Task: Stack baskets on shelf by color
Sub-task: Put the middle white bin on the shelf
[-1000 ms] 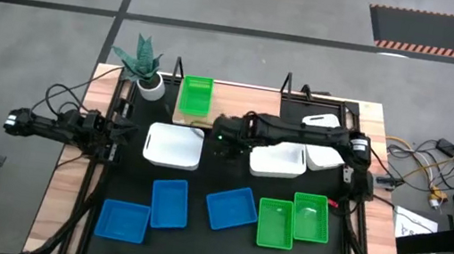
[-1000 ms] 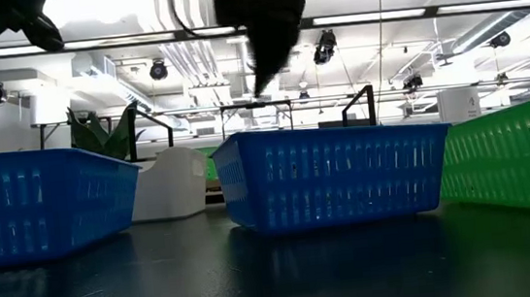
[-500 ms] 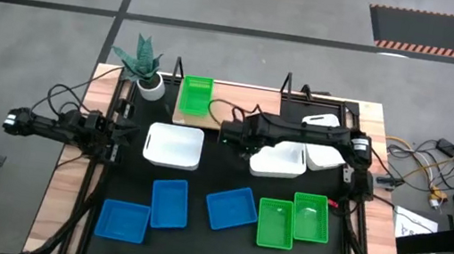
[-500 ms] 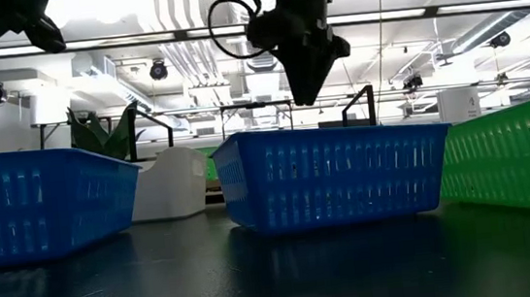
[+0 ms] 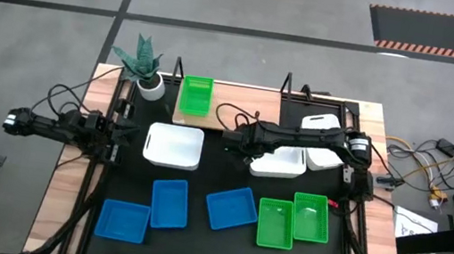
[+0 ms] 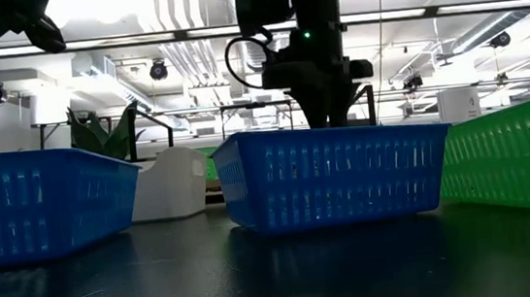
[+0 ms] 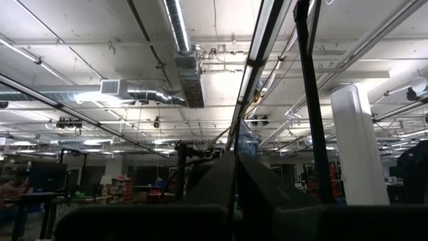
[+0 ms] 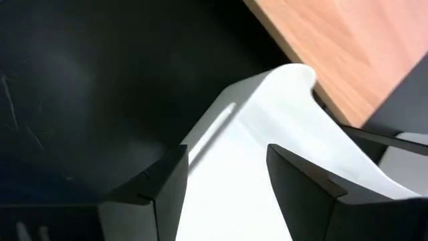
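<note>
We judge the main risk to be a poor bite on the white basket (image 8: 267,134) under the right gripper (image 8: 224,177). In the right wrist view the fingers (image 8: 164,181) stand apart with the basket's rim and rounded corner between them, not yet pinched. If they close on the corner rather than on a straight wall, the basket could twist or slip out. It could also drag the second white basket (image 5: 323,158) touching it on its far side.

In the high view the right gripper (image 5: 241,140) sits at the back-left corner of that basket (image 5: 280,162). We cannot tell whether the fingers touch the plastic.

Working outward on the table (image 5: 211,233), the three blue baskets (image 5: 169,203) and two green baskets (image 5: 292,220) lie along the front. Another white basket (image 5: 173,147) sits mid-table. At the back, the shelf (image 5: 180,118) already carries one green basket (image 5: 195,95), beside a plant pot (image 5: 151,86).

The left gripper (image 5: 118,129) waits at the left edge, well apart. We cannot tell how its jaws stand.
</note>
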`<action>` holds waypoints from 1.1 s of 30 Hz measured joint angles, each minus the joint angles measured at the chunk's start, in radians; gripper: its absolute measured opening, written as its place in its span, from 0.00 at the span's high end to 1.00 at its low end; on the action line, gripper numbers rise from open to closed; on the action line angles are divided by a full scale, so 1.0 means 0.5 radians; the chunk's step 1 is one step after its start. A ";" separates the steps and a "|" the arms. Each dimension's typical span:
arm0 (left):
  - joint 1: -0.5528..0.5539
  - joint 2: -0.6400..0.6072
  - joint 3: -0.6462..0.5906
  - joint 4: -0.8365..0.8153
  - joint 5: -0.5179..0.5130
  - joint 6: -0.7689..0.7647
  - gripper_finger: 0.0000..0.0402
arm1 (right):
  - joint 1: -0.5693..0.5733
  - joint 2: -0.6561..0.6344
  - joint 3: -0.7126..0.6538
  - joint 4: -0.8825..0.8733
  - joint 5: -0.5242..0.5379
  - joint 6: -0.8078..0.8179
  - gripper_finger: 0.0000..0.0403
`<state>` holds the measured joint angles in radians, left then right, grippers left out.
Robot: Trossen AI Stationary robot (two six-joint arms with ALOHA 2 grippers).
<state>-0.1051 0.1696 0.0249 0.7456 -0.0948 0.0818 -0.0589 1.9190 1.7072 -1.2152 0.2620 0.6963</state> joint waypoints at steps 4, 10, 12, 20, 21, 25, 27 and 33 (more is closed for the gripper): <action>0.000 -0.001 0.000 0.001 0.000 0.001 1.00 | 0.000 0.000 -0.062 0.084 0.001 0.051 0.51; 0.000 -0.001 0.000 0.002 0.000 0.003 1.00 | 0.003 0.000 -0.196 0.296 -0.014 0.138 0.52; 0.000 -0.001 0.000 0.002 0.000 0.003 1.00 | 0.004 0.000 -0.218 0.300 -0.015 0.180 0.54; 0.000 -0.001 0.000 0.002 0.001 0.003 1.00 | 0.012 0.000 -0.225 0.318 -0.009 0.256 0.73; 0.000 -0.001 0.000 0.003 0.001 0.004 1.00 | 0.015 0.000 -0.225 0.319 -0.009 0.262 0.76; 0.000 -0.001 0.000 0.002 0.001 0.004 1.00 | 0.030 -0.001 -0.225 0.318 -0.006 0.280 0.87; 0.000 -0.001 0.000 0.002 0.001 0.004 1.00 | 0.038 0.000 -0.225 0.319 -0.009 0.298 0.91; 0.000 -0.001 0.000 0.002 0.001 0.004 1.00 | 0.071 -0.024 -0.226 0.296 -0.053 0.284 0.97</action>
<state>-0.1051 0.1692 0.0250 0.7467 -0.0944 0.0837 -0.0232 1.9068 1.5944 -1.0674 0.2355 0.8384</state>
